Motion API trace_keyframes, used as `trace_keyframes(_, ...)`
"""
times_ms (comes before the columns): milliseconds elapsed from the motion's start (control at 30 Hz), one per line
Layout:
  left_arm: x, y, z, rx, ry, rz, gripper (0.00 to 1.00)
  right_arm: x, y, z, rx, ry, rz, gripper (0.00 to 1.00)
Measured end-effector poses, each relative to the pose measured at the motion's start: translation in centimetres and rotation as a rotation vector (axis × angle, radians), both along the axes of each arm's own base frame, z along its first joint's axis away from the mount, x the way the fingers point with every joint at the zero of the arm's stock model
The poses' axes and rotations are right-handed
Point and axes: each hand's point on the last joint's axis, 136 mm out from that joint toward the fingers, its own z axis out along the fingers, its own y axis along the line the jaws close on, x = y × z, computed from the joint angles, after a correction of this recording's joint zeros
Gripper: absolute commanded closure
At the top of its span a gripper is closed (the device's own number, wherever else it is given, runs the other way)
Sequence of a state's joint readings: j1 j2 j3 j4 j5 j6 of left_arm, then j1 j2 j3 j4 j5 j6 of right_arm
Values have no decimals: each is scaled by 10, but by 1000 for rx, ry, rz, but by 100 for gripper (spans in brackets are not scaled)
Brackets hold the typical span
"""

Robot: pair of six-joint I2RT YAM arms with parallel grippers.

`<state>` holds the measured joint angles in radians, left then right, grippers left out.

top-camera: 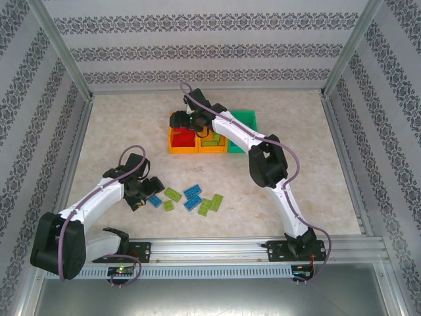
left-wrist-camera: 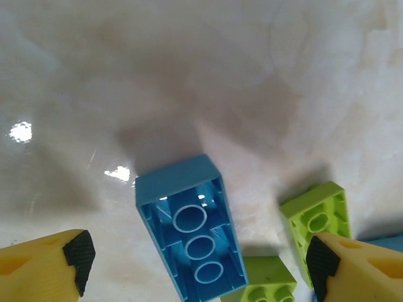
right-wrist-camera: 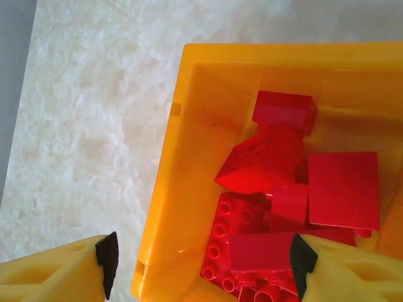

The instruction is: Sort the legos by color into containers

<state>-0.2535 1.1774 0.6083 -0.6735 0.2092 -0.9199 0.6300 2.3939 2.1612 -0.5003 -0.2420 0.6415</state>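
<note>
Three joined containers stand at the table's middle back: an orange bin (top-camera: 172,146) holding red legos (right-wrist-camera: 283,157), an orange bin (top-camera: 212,149) with green legos, and a green bin (top-camera: 242,120). My right gripper (top-camera: 181,122) hovers open over the left orange bin (right-wrist-camera: 167,189), its wall below the jaws and nothing between its fingers (right-wrist-camera: 107,261). Loose blue and lime legos lie at front centre. My left gripper (top-camera: 147,191) is open just above an upside-down blue lego (left-wrist-camera: 189,233), one finger (left-wrist-camera: 79,258) on each side and apart from it.
More loose legos lie right of the left gripper: a lime one (top-camera: 172,194), blue ones (top-camera: 193,191), and lime ones (top-camera: 216,201). Two lime legos (left-wrist-camera: 318,217) sit close to my left gripper's right finger. A metal frame and patterned walls ring the table.
</note>
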Motion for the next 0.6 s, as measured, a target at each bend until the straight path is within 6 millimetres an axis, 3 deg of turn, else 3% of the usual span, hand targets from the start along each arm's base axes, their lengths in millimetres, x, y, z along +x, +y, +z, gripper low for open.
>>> trace_keyframes(167, -1, -2, -8, 4, 31, 7, 23, -10, -5, 6, 6, 13, 3, 24)
trace_keyframes(367, 1, -1, -16, 14, 54, 17, 42, -26, -18, 30, 13, -6, 4, 22)
trace_keyframes(600, 8, -2, -22, 21, 52, 13, 64, -47, -51, 50, -5, -36, -17, 21)
